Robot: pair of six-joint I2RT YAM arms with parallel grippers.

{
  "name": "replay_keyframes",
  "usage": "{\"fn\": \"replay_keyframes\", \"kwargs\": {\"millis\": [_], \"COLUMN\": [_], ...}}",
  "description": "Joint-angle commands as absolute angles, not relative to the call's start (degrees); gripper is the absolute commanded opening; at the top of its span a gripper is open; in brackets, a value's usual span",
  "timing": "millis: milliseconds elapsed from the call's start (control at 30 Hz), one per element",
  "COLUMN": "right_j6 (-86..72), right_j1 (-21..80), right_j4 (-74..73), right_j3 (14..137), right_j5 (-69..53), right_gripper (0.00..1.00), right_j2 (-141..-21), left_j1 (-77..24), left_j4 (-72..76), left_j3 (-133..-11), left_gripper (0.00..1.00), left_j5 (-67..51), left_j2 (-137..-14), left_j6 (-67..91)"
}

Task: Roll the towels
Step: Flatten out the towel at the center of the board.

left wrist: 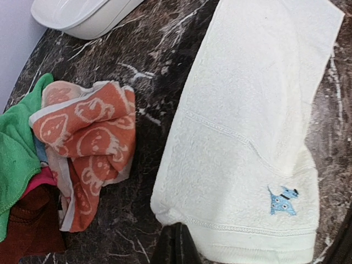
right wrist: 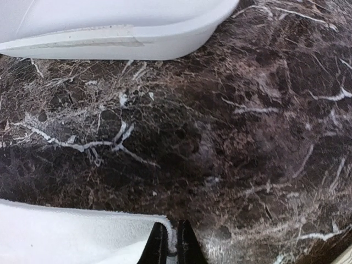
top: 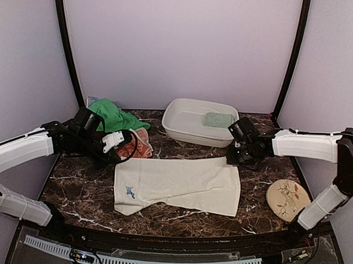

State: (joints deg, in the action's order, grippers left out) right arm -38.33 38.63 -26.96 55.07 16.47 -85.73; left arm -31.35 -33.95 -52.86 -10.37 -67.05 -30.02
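1. Cream towel [top: 177, 184] hangs from both grippers mid-table [top: 82, 186], long side running left to right.
2. Left gripper [left wrist: 176, 242] is closed, its tips at the towel's far-left corner by the hem. Cloth is pinched between them.
3. Right gripper [right wrist: 168, 242] is closed on the towel's far-right corner. The wrist view shows a sliver of white cloth between the fingers.
4. Sage towel [top: 218, 119] sits folded inside the basin [top: 182, 129], at its right end. It is just behind the right arm and well apart from the left gripper.
5. Green towel [top: 113, 118] is bunched at the back left, behind the left arm.
6. Orange towel [left wrist: 88, 143] is crumpled beside it, near the cream towel's left edge but not touching.
7. Count: one cream, one sage, one green and one orange towel.
8. The pile also has a pink cloth [left wrist: 37, 179] and a maroon cloth [left wrist: 27, 228], one each, under the green and orange.
9. One basin, one plate [top: 287, 199]. The plate lies front right, apart from the towel.
10. Markings: a small blue dog [left wrist: 283, 199] is stitched near the cream towel's left end. The orange towel has pale swirl outlines. The plate has a leafy drawing.
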Motion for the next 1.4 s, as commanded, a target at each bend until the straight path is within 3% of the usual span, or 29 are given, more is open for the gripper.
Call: {"fn": "replay_keyframes", "kwargs": {"millis": [0,167,233,300,533,700,1133,1367], "right_j6": [-31.5,-29.88,-29.71,-29.72,-30.68,-31.11,-27.47,-25.43], "right_j1": [36.05,34.28,34.19,34.02,34.05,34.02,33.71,32.95], "right_j4": [-22.23,-21.24,-20.7,-20.24,-17.12,-15.7,-20.14,-20.85], "right_j3": [61.19,63.5,63.31,62.84,59.29,57.7,59.47,60.01], "right_j5": [15.1,13.47,12.96,12.34,8.46,7.24,10.8,9.83], "right_gripper": [0.0,0.0,0.0,0.0,0.0,0.0,0.0,0.03], "right_j2": [-92.98,-97.57,-98.17,-98.41,-97.05,-96.51,-95.57,-95.04], "left_j1": [-28.92,-26.58,-26.14,-25.44,-19.68,-19.2,-17.86,-17.75], "left_j4": [-16.34,-12.77,-12.98,-13.41,-18.55,-16.6,-32.89,-32.98], "left_j3": [-48.52,-49.82,-50.05,-49.99,-54.13,-56.44,-69.87,-72.25], "left_gripper": [0.0,0.0,0.1,0.27,0.29,0.45,0.45,0.35], "left_j5": [-1.9,-3.26,-4.89,-6.4,-13.28,-12.11,-17.45,-16.95], "left_j2": [-70.33,-77.66,-79.6,-80.97,-85.84,-87.84,-102.31,-104.31], "left_j6": [-33.47,-34.77,-35.27,-35.59,-33.59,-31.41,-41.05,-41.82]}}
